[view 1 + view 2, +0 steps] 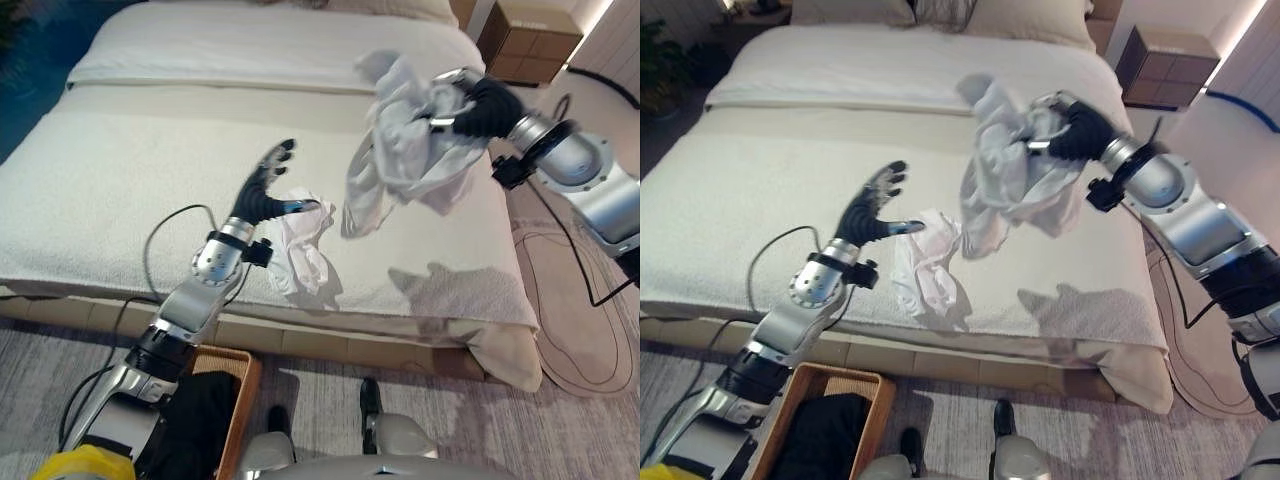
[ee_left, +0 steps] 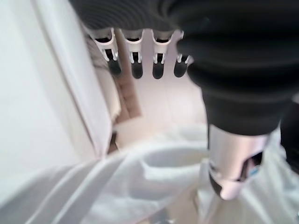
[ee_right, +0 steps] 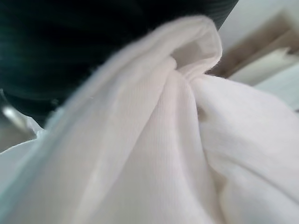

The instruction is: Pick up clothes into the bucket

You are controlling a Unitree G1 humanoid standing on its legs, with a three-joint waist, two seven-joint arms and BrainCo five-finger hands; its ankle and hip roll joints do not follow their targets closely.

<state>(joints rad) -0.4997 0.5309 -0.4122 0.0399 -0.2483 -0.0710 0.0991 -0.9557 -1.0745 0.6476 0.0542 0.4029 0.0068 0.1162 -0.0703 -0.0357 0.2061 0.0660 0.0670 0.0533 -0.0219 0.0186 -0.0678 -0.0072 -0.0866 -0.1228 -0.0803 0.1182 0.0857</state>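
Right hand point(image 1: 1080, 128) fingers curled round lifted white garment point(image 1: 1010, 175); left hand point(image 1: 872, 210) fingers straight.

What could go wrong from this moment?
1. The white garment hangs loosely from the right hand above the bed; it may slip out before reaching the basket.
2. The basket stands on the floor at the robot's left, so the carry crosses the open left hand and may snag.
3. The second white cloth may be forgotten.

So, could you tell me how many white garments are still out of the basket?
2: one white garment held up over the bed by the right hand, another crumpled on the bed beside the open left hand.
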